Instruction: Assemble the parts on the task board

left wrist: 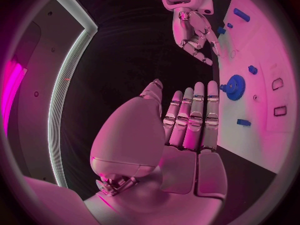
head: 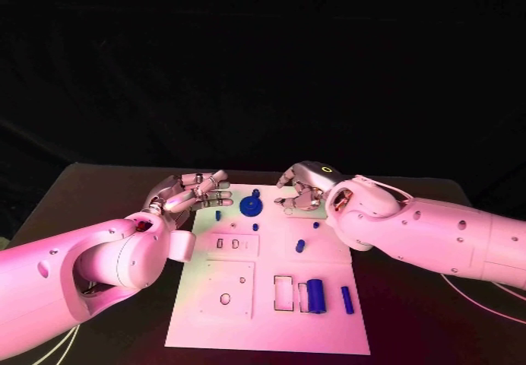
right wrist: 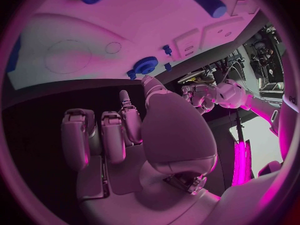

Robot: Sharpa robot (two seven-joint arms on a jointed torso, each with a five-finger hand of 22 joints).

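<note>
Both hands, left hand (head: 188,194) and right hand (head: 308,186), hovered with the left part open, the right shut and both grasping nothing by the blue gear (head: 251,204), and I feared a careless reach would knock it askew.

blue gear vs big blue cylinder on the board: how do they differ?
The blue gear is a round, toothed disc; the big blue cylinder is a long smooth bar. The gear sits at the far end of the task board, between the two hands; the cylinder lies at the near end, beside a thinner blue rod. Both are blue, and neither is held.
</note>
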